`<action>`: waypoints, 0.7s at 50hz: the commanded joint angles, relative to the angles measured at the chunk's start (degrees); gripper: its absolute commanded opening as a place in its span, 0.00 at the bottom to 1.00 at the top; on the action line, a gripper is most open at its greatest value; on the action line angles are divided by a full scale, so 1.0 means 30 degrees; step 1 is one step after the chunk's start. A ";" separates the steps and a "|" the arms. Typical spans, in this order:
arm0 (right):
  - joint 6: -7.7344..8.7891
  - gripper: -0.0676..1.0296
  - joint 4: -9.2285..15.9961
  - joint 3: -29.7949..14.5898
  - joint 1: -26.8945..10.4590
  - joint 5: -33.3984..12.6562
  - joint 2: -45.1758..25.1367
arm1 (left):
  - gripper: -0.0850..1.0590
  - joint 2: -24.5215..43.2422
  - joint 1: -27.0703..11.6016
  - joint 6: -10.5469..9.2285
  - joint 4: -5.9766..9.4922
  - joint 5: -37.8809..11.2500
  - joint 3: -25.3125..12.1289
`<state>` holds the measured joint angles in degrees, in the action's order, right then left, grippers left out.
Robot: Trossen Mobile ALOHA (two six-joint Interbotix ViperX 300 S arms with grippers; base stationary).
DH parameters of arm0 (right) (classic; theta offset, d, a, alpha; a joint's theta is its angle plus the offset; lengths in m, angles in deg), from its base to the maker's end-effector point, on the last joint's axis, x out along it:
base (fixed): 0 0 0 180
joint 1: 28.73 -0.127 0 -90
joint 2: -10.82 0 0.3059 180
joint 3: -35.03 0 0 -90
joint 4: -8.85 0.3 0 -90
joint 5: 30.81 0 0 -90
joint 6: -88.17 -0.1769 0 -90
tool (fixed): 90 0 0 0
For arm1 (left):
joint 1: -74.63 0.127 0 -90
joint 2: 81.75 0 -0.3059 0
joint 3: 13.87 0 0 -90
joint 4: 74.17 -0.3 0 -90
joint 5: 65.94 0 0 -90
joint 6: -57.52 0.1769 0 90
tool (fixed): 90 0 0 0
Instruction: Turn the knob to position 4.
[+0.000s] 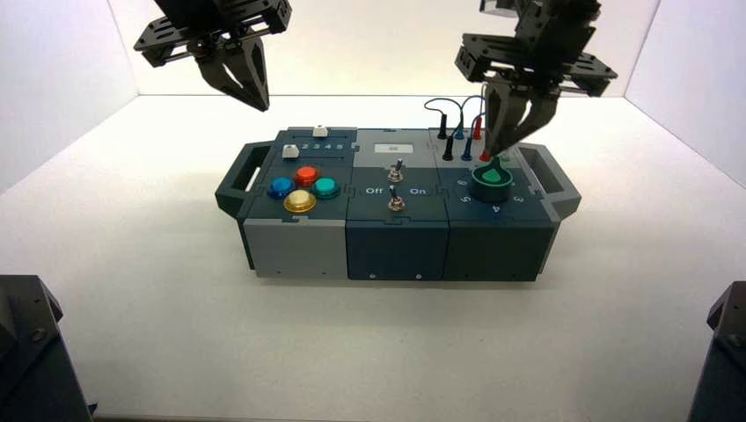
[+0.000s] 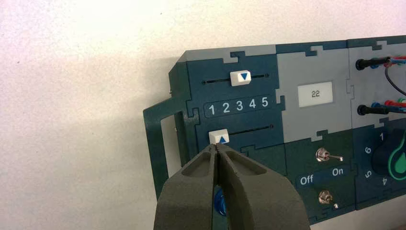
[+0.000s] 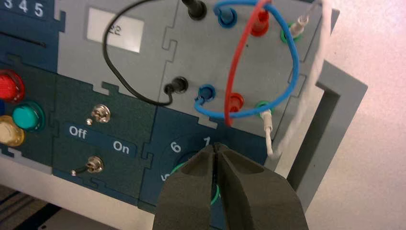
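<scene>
The knob (image 1: 493, 180), a black dial with a green teardrop top, sits at the right end of the box. Its pointed end faces the box's back side. The numeral 4 (image 1: 495, 209) lies on the arc at the knob's front; it also shows in the left wrist view (image 2: 384, 181). My right gripper (image 1: 504, 148) hangs just above the knob's back edge, shut and empty. In the right wrist view its fingers (image 3: 191, 191) hide most of the knob (image 3: 174, 170); the tips (image 3: 216, 146) lie by numeral 1. My left gripper (image 1: 252, 95) is shut, held high over the box's left end.
Black, blue and red wires (image 1: 457, 119) plug in just behind the knob. Two metal toggle switches (image 1: 397, 185) stand mid-box by Off and On. Coloured push buttons (image 1: 303, 186) and two white sliders (image 2: 240, 77) are on the left. Handles stick out at both ends.
</scene>
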<state>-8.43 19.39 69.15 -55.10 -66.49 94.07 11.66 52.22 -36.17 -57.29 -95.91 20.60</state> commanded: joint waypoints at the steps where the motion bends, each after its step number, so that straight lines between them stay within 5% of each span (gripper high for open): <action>1: 0.0059 0.04 0.0059 -0.0586 -0.0117 0.0029 0.0059 | 0.05 -0.0410 -0.0029 -0.0029 0.0029 0.0088 -0.0264; 35: 0.0117 0.04 -0.0029 -0.0322 -0.0117 -0.0732 -0.0908 | 0.05 -0.0352 -0.0029 0.0059 0.0000 0.0088 -0.0146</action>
<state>-8.25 19.22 68.45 -55.01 -67.81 89.76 11.66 52.22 -36.08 -57.29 -95.82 20.60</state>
